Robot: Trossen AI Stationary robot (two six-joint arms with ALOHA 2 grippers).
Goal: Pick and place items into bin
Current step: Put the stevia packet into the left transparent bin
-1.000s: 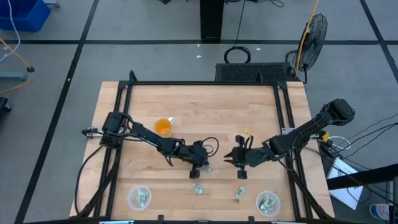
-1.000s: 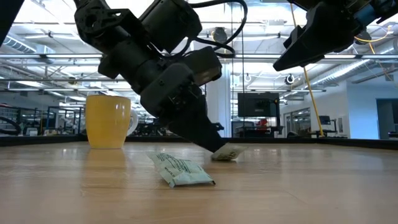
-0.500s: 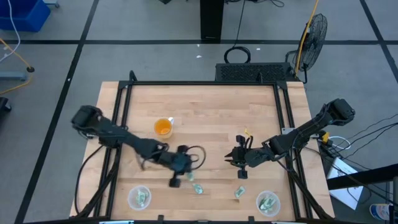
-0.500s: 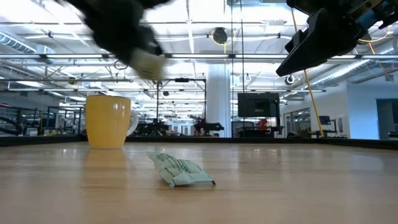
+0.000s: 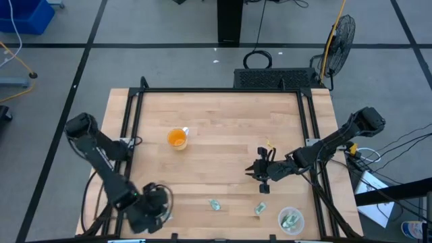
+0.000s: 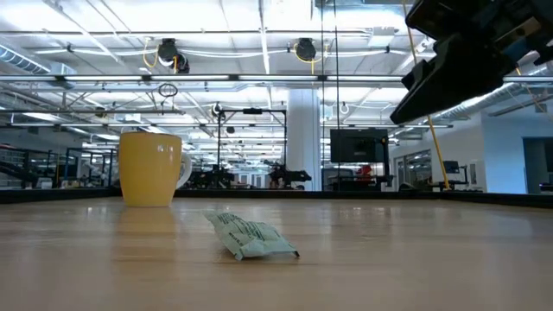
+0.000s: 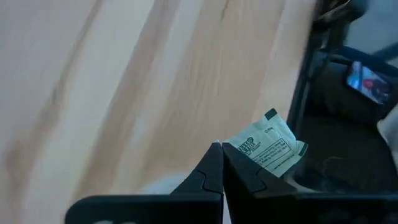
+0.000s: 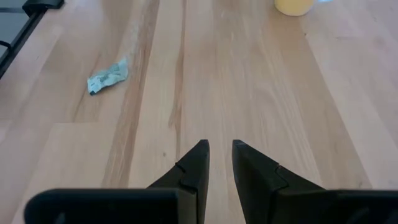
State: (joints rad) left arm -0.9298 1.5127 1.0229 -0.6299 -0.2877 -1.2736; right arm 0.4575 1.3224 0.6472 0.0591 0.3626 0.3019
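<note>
I'm looking at my left gripper [image 7: 222, 163] right now and its fingers are pinched together on a packet [image 7: 267, 146], the little green-and-white wrapper sticking out past the tips in the left wrist view. From overhead the left gripper [image 5: 154, 206] is sitting down at the front left corner of the table [image 5: 223, 128], over the spot near that edge, with the arm folding back toward the left rail.

My right gripper [image 8: 219, 163] is hovering above the wood with its fingers slightly apart, nothing between them. In the high view the right gripper [image 5: 260, 174] is hanging right of the table's middle. Its wrist camera is catching another packet [image 8: 107, 76] lying on the boards farther off, plus the bottom of the orange cup [image 8: 294, 6].

Two loose packets are lying near the front edge, one [image 5: 214, 204] left of centre and one [image 5: 260, 209] just beside the clear bin [image 5: 291, 219], which is already holding packets. The orange cup [image 5: 177, 138] is standing well apart, left of middle
</note>
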